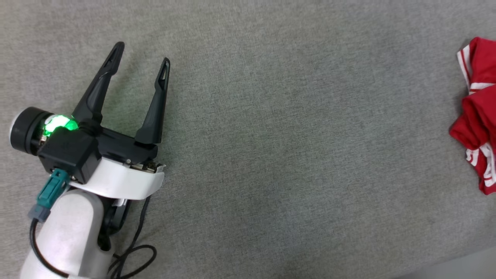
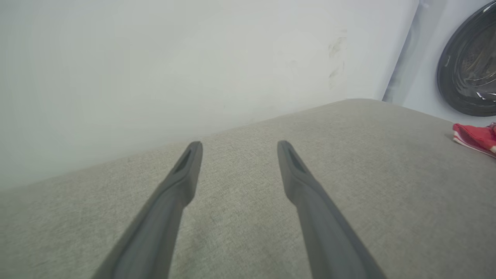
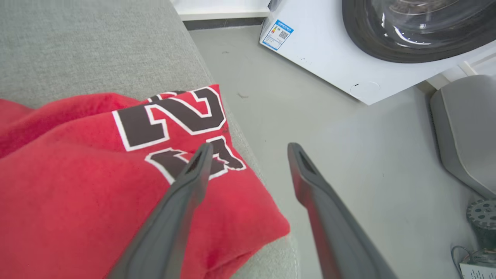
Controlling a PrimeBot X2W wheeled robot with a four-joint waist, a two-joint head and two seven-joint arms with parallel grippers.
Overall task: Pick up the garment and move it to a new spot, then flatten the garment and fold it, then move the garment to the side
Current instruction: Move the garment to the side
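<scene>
The garment (image 3: 77,186) sits bunched at the desk's (image 1: 290,135) right edge; left pincer (image 1: 142,54) and right pincer (image 3: 250,147) gape wide, empty

The right claw (image 3: 250,146) stands spread, nothing between its fingers. One finger hangs over the garment (image 3: 77,174) — red, bunched, black white-outlined numerals facing up — which lies at the edge of the grey fabric desk (image 3: 97,46). The other hangs over the grey floor (image 3: 348,155). Beyond stands a white washing machine (image 3: 317,50) with a dark round door.
</scene>
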